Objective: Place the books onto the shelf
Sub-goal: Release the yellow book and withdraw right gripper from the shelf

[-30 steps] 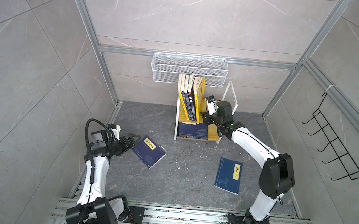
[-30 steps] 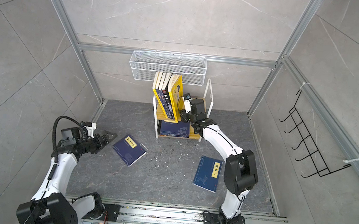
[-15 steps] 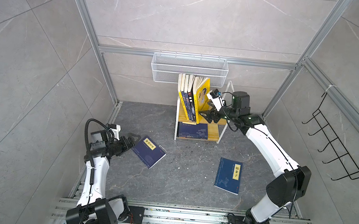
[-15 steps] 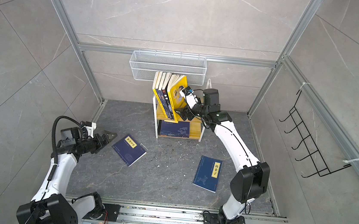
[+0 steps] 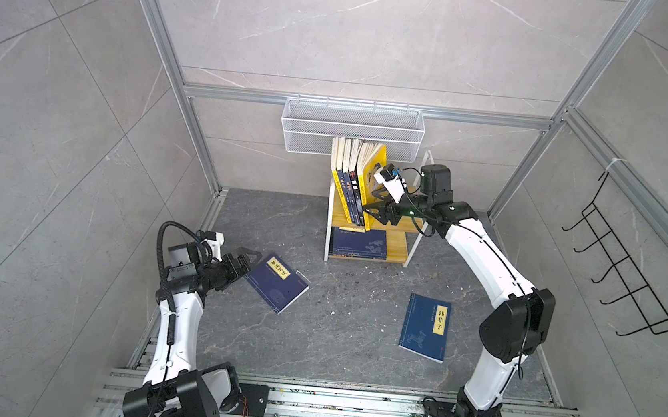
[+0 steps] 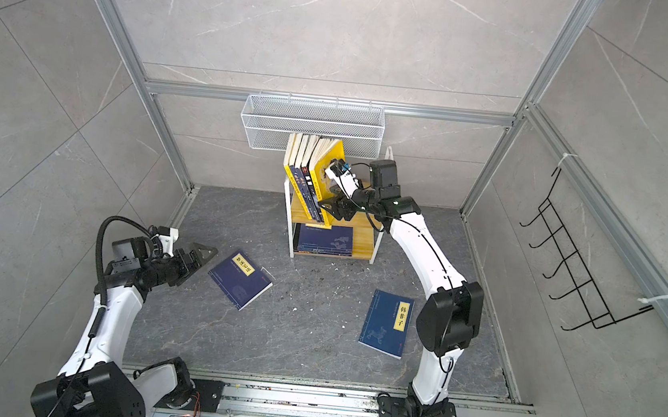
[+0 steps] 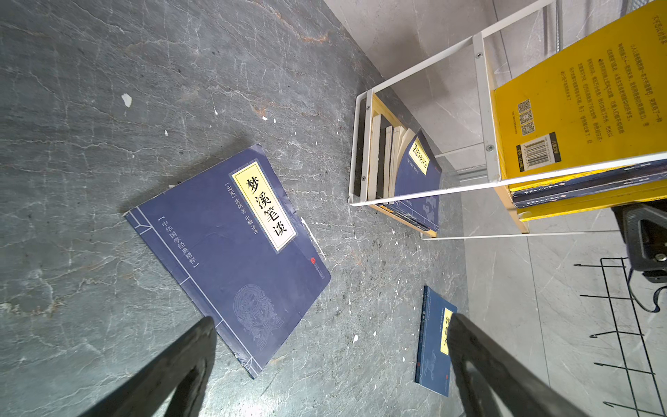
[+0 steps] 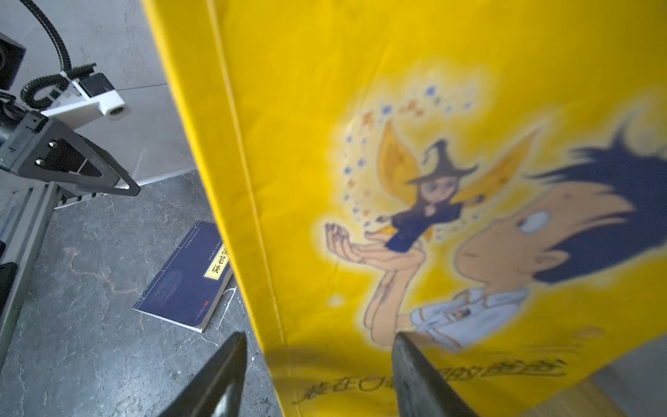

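The shelf (image 5: 412, 248) stands at the back. Several books (image 5: 349, 186) stand upright on its upper board, and navy books (image 5: 358, 243) lie flat on the lower one. The outermost upright book is yellow (image 5: 373, 167) and leans to the left. My right gripper (image 5: 371, 204) is open against the lower part of its cartoon cover (image 8: 397, 144). One finger is in front of the cover and the other is past its spine edge. My left gripper (image 5: 249, 264) hangs open beside a navy book (image 5: 277, 282) on the floor. A second navy book (image 5: 425, 327) lies at the right.
A white wire basket (image 5: 352, 130) hangs on the back wall just above the upright books. A black hook rack (image 5: 627, 271) is on the right wall. Metal rails (image 5: 347, 403) run along the front edge, and grey walls close in three sides.
My right arm has turned its gripper. Its gripper has moved up along the yellow book, which still leans left. The left arm has not moved.
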### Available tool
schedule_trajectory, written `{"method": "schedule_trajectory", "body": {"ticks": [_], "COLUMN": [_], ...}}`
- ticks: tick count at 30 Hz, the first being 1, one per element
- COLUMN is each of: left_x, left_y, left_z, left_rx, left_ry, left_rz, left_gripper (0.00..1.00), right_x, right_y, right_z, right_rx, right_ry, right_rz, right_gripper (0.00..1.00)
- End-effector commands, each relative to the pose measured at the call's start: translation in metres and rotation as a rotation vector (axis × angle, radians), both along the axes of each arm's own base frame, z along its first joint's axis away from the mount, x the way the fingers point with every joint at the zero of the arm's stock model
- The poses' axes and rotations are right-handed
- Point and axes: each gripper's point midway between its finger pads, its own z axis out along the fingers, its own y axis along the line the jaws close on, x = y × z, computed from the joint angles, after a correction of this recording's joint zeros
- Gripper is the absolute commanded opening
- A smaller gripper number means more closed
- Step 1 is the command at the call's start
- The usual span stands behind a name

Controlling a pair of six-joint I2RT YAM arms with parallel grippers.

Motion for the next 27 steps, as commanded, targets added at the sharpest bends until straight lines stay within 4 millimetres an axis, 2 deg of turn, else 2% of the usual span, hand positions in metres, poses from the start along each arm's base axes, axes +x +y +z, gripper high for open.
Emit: {"method": "schedule_trajectory", "body": {"ticks": [1,11,23,27], "left_x": [0.003,0.004,0.003,0.003], "left_y": [0.001,0.002,0.002,0.003], "left_z": [0.016,0.015,0.014,0.011], "left_rx": [0.008,0.009,0.007,-0.007], "left_ry": [-0.054,-0.055,-0.056,-0.036], "left_rz": [-0.011,-0.011,-0.004,0.009], "left_gripper": [1.00,1.00,1.00,1.00], "right_x": [0.001,0.007,0.005,-0.006], "right_y": [0.006,0.010,0.006,0.000], "right_z": [0.006,0.010,0.008,0.014], "right_rx": [0.016,0.031,0.021,0.021], "right_ry": [0.008,0.013,0.006,-0.001], "right_rz": [0.035,0.051,0.049,0.042], "right_gripper": [0.60,0.48,0.43,0.55]}}
